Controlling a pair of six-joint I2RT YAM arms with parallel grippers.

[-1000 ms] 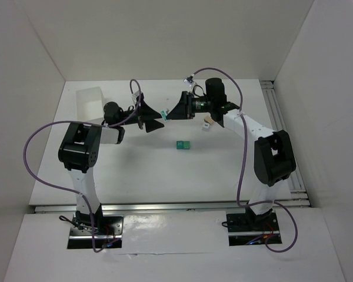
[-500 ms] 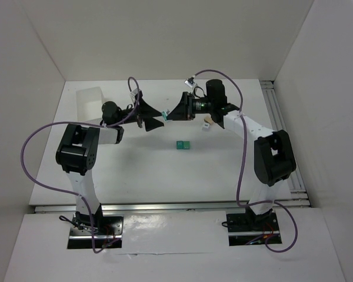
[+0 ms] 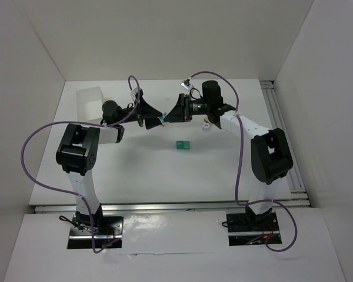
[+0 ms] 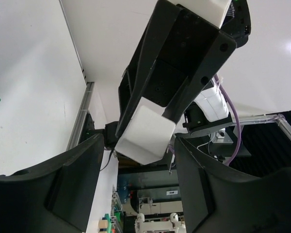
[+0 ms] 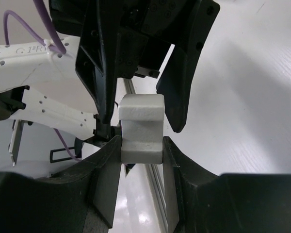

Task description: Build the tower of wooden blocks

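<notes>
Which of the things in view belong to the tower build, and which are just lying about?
Belong to the job: white block, clamped in the right gripper; teal cube, loose at centre; small tan piece beside the right arm, probably the cylinder.
Lying about: translucent tray, far left.

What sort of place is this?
Probably a robotics lab test cell: white panels enclose a white table, the left arm and right arm are bolted to its near edge, and a teal block lies there.
</notes>
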